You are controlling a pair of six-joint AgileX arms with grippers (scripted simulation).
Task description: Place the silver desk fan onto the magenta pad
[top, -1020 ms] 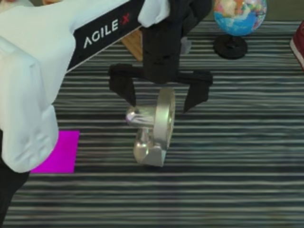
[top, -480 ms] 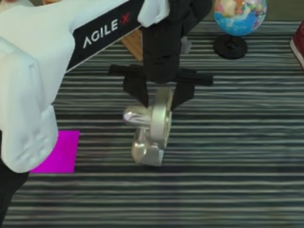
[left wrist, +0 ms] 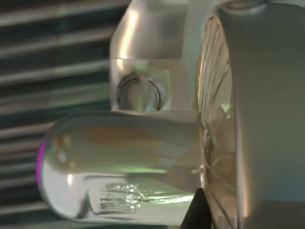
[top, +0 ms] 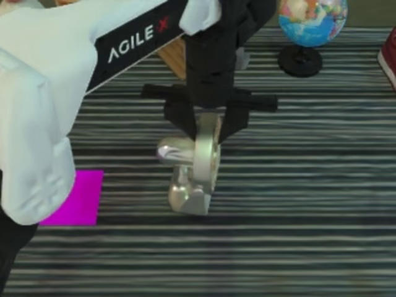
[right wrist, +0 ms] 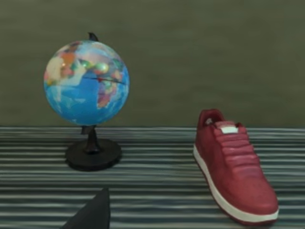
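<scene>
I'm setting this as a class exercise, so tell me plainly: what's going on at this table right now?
The left arm reaches over the middle of the striped table, its claw shut on the round head of the fan, which stands upright. The pad lies bare at the table's left edge, so the fan has yet to be carried there. A globe and a red shoe sit at the far right. Of the right arm, only a dark claw tip shows in its wrist view.

globe (right wrist: 86, 82) on black stand | red sneaker (right wrist: 233, 164) beside it | striped tabletop (top: 297, 185)
</scene>
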